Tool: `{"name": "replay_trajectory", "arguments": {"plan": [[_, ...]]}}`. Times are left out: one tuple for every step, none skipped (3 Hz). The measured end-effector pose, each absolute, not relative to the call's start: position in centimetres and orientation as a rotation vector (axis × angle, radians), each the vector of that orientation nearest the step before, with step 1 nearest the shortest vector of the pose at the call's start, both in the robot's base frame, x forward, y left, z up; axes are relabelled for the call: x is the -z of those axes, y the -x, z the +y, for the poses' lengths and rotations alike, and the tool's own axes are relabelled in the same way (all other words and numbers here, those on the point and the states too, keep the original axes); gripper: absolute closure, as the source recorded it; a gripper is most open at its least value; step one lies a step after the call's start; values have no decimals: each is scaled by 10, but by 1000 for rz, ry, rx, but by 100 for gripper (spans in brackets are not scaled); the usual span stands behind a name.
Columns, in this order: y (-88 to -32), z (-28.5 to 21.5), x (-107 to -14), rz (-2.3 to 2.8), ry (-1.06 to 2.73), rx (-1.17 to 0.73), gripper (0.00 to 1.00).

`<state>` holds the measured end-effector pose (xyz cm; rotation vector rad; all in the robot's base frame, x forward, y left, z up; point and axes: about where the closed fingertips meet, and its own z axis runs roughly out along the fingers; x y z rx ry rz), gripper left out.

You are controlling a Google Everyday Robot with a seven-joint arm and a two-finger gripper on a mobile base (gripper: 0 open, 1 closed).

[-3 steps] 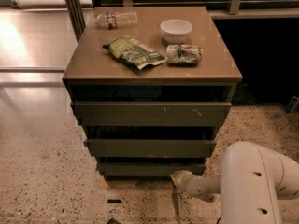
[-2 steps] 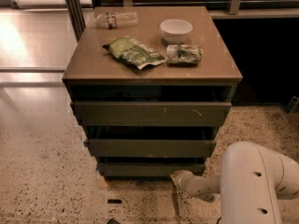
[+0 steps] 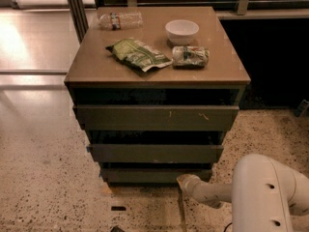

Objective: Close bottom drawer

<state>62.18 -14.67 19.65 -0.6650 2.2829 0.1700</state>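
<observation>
Nothing on the bench top (image 3: 87, 71) has shifted since a second ago. A clear plastic bottle (image 3: 120, 20) lies on its side by the rear left corner. A green snack bag (image 3: 140, 54) lies flat near the middle, angled toward the front edge. A white bowl (image 3: 182, 31) stands upright toward the rear edge, right of centre. A small crumpled packet (image 3: 190, 56) lies just beside the bag's right end, in front of the bowl.

Below the front edge are three drawers with a dark gap above each: the top drawer (image 3: 157, 117), with pale scratches, then the middle drawer (image 3: 157, 152), then the bottom drawer (image 3: 154, 174) lowest, close to the speckled floor (image 3: 48, 187).

The gripper (image 3: 186, 181) sits almost where it sat before, low against the right part of the bottom drawer's front. It seems to touch the wood, though I cannot be sure from here. It is closed. The white arm (image 3: 265, 197) reaches in from beyond the front right corner, slightly lower than before.
</observation>
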Motion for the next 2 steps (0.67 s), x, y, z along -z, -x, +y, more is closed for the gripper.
{"name": "replay_trajectory", "arguments": {"plan": [[-637,-152,-192,2281,630,-94,100],[-641,-154,-192,2293,584,-85,100]]}}
